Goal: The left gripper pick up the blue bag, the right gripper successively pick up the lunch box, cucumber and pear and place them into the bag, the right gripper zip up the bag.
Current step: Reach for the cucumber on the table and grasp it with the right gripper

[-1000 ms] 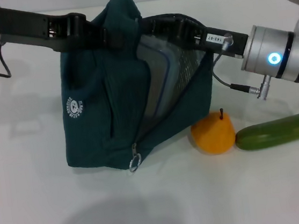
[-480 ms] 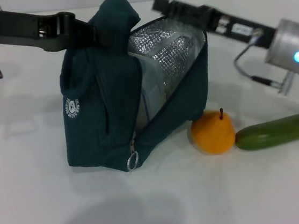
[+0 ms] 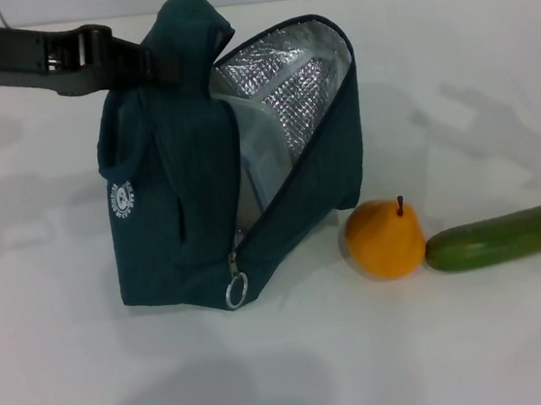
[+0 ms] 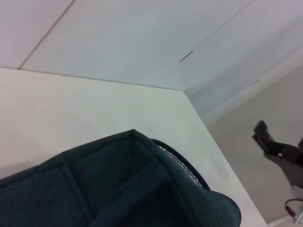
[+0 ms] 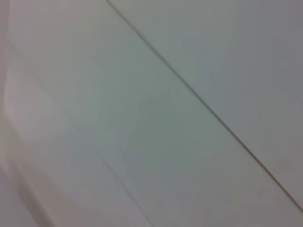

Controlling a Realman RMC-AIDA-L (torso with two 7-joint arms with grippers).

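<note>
Left gripper (image 3: 159,64) clamped on top fabric of blue bag (image 3: 170,224), holding mouth open w/ foil lining showing. Lunch box (image 3: 251,161) inside, leaning upright against lining, so step 1 of 3 looks done. Pear (image 3: 384,239) just beside bag, cucumber (image 3: 505,234) touching or nearly touching pear. Right gripper (image 4: 272,144) well off to the side (seen far off in left wrist view only); fingers: can't tell. Next by task order: cucumber; needs a grasp that doesn't nudge the pear.
</note>
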